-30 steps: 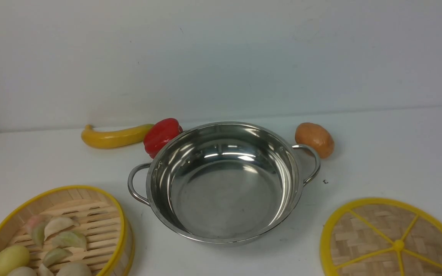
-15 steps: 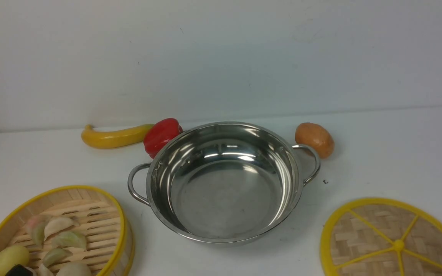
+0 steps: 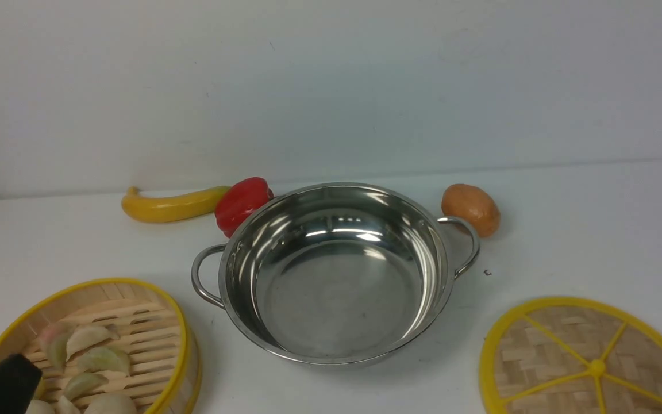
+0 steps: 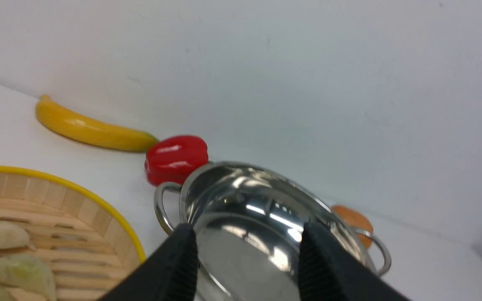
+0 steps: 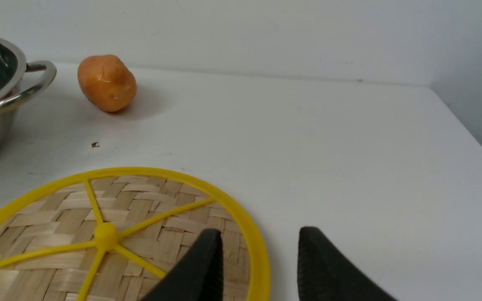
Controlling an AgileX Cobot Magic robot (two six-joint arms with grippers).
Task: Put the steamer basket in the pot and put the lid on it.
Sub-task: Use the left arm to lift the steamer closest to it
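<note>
Guessing it's step one: left gripper (image 4: 247, 234), jaws half open, hovers over the steamer basket (image 3: 183, 330) sitting left of the empty pot (image 3: 239, 270). Next it needs a clamp on that rim. Right gripper (image 5: 257, 246), parted too, hangs short of the lid (image 3: 561, 356).

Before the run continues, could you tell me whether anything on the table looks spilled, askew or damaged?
Nothing serious. The pot stands upright and empty, the basket holds its dumplings, the lid lies flat. Only a tiny dark speck lies beside the pot's right handle.
</note>
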